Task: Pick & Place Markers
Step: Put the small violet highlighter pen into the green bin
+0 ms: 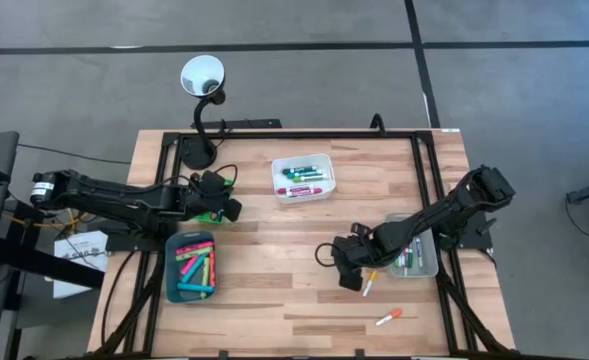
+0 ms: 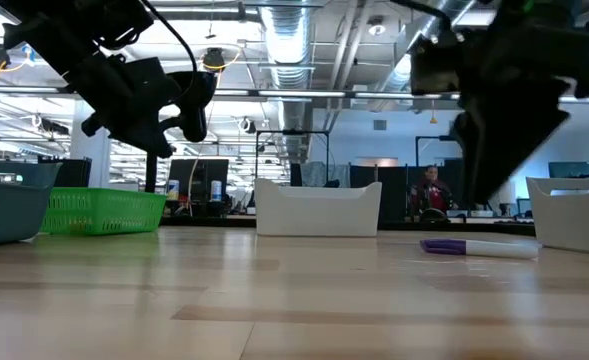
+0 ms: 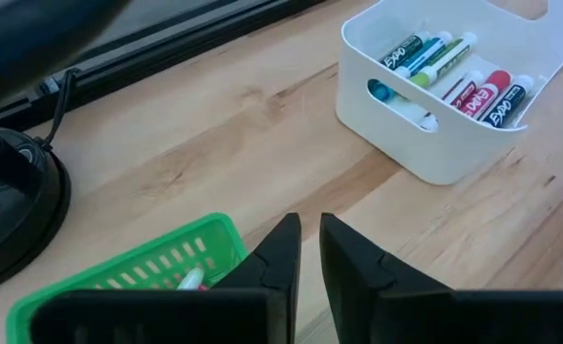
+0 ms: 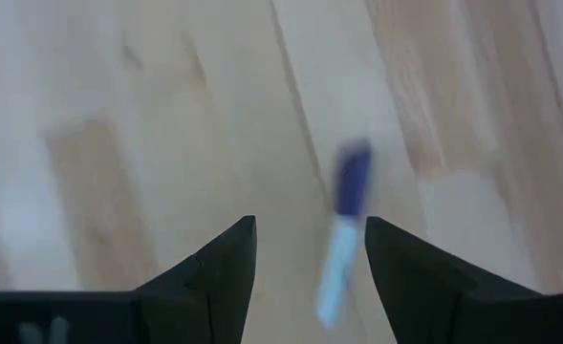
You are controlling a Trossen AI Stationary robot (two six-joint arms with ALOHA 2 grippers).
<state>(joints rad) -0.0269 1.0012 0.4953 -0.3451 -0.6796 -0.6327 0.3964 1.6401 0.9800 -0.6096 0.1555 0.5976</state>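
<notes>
A marker with a purple cap and white barrel (image 4: 343, 239) lies flat on the wooden table (image 1: 274, 290); it also shows in the low view (image 2: 479, 247). My right gripper (image 4: 310, 239) hangs open just above it, pointing steeply down, and the marker lies below the gap, close to one finger. A second marker with an orange cap (image 1: 389, 317) lies nearer the front edge. My left gripper (image 3: 308, 239) hovers over the green tray (image 3: 138, 272), its fingers shut to a sliver with nothing between them. A marker (image 3: 191, 279) lies in that tray.
A white tray (image 1: 304, 177) of markers stands at the far middle. A teal tray (image 1: 192, 268) of markers is at the near left, and a clear grey tray (image 1: 416, 252) with markers sits under the right arm. A gooseneck lamp (image 1: 200, 120) stands at the far left.
</notes>
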